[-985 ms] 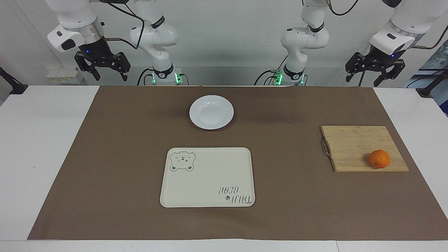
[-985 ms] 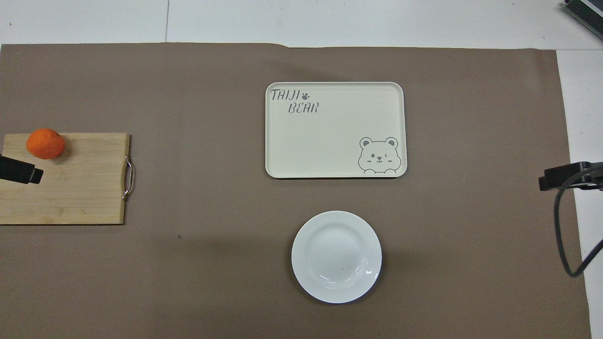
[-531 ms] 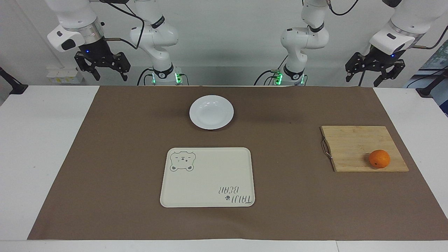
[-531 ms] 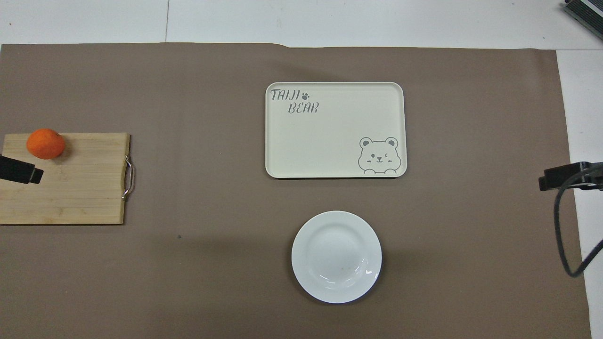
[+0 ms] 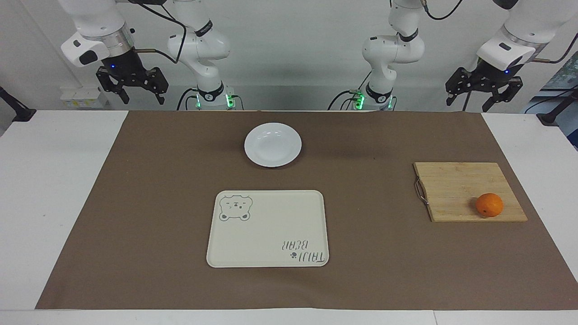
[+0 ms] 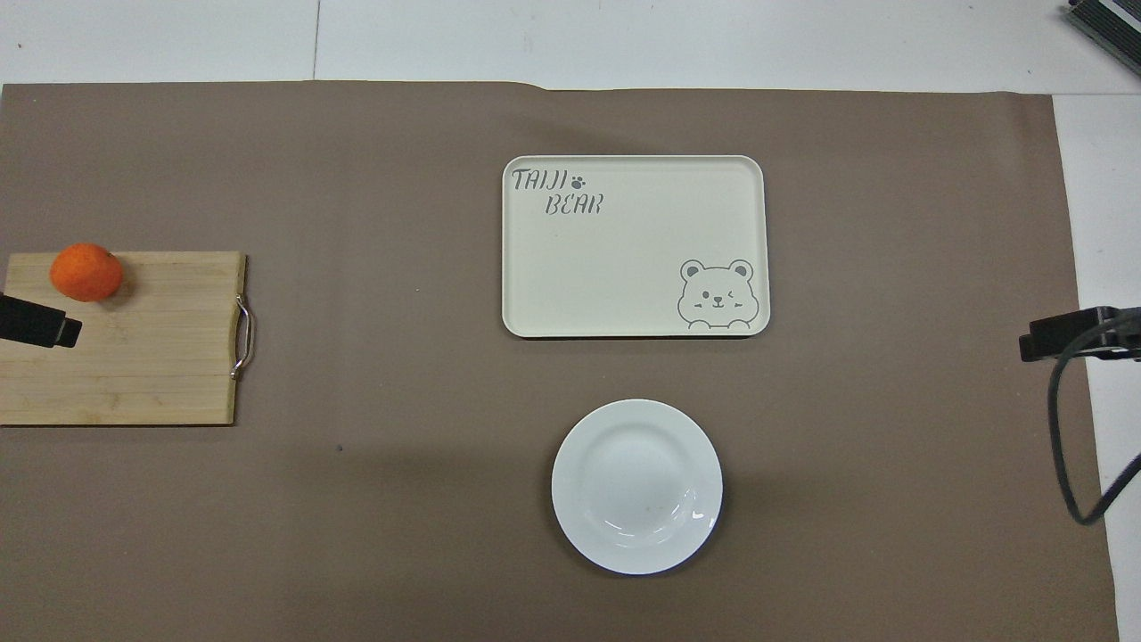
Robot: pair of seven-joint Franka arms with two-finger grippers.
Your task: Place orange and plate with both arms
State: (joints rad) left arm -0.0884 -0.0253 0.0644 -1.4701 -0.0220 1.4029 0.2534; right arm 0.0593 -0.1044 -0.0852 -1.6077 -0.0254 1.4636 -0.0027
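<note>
So both claws are up high w/ nothing in them: left claw (image 5: 484, 96) over the table edge near the board (image 5: 456, 183), right claw (image 5: 132, 86) at the other end, both wide open. Orange (image 5: 489, 204) sits on the board's corner. Plate (image 5: 272, 144) is near the robots, tray (image 5: 267, 228) farther out. Orange is round, so a bad pinch could roll it off. Plate is flat & shiny, may slip.

White table (image 5: 54, 189) is carrying a brown mat (image 5: 158, 203) across its middle. Sitting directly on the mat: white plate (image 5: 272, 144) nearest the robots, cream bear tray (image 5: 268, 228) farther out, bamboo cutting board (image 5: 460, 187) lying toward the left arm's end.
</note>
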